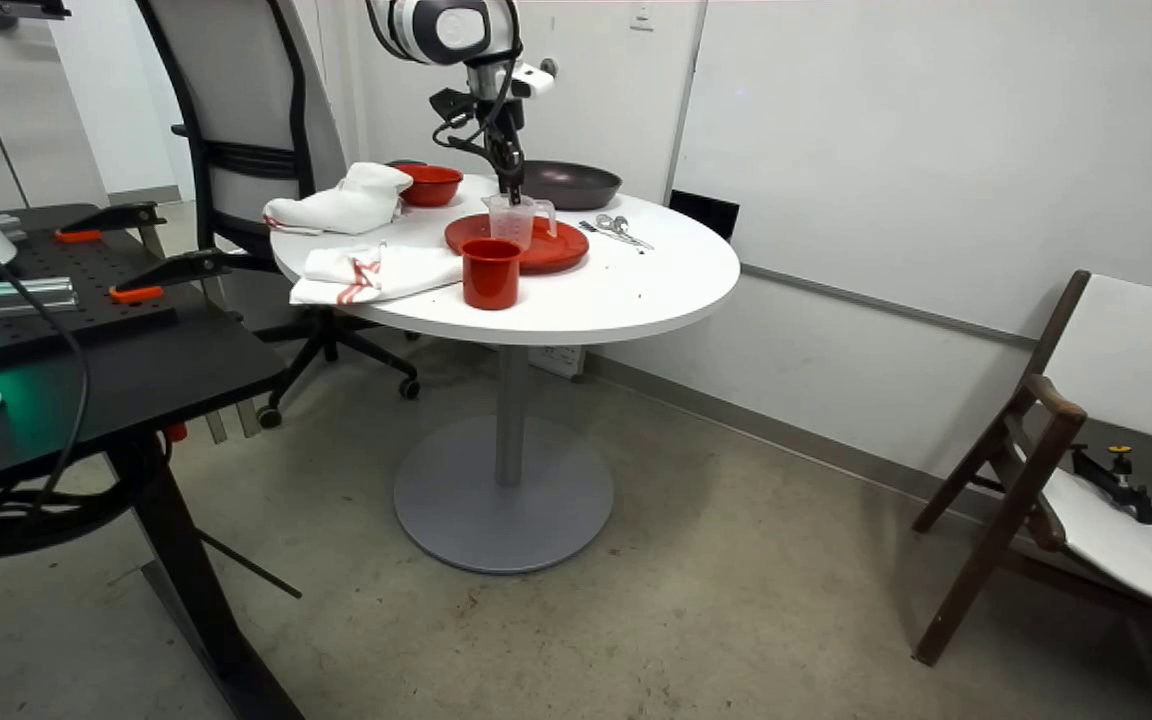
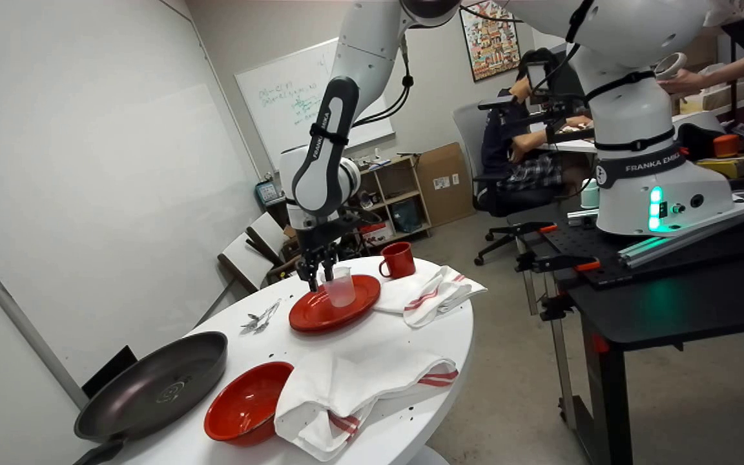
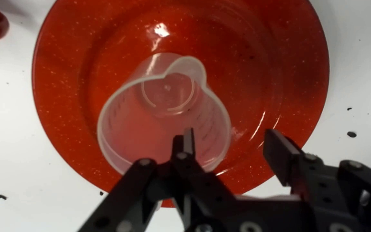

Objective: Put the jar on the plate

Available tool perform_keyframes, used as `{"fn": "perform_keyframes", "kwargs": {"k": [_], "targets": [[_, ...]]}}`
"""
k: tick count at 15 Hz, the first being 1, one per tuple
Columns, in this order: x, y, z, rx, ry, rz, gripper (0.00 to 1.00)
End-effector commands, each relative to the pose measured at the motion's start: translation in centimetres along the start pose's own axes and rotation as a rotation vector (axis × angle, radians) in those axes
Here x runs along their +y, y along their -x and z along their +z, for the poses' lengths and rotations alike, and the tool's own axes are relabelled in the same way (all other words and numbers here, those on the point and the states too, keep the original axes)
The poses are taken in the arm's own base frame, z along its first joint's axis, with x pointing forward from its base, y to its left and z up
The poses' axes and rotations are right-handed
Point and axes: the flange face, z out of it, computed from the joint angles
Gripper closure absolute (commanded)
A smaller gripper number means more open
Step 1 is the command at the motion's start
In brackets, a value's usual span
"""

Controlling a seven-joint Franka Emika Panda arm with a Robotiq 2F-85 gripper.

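The jar is a clear plastic measuring jug [image 1: 510, 226] with a spout and a handle. It stands upright on the red plate [image 1: 564, 252] in both exterior views [image 2: 342, 292]. The plate [image 2: 310, 318] lies on the white round table. In the wrist view I look down into the jar [image 3: 140, 129] on the speckled red plate [image 3: 288, 64]. My gripper [image 3: 229, 141] is open, with one finger over the jar's mouth and the other outside its wall. The wall shows between the fingers, apart from both. My gripper [image 2: 321, 281] is at the jar's rim; how deep the finger reaches is unclear.
A red mug [image 1: 491, 275] stands beside the plate. Two folded white towels [image 1: 376, 275] [image 2: 352, 394], a red bowl [image 2: 249, 407], a dark pan [image 2: 152, 387] and several metal utensils [image 1: 618, 230] lie on the table [image 1: 636, 300].
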Motion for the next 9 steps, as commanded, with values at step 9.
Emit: {"fn": "perform_keyframes", "kwargs": {"k": [9], "targets": [[-3.5, 3.3, -7.2, 0.017, -0.123, -0.04, 0.0]]}}
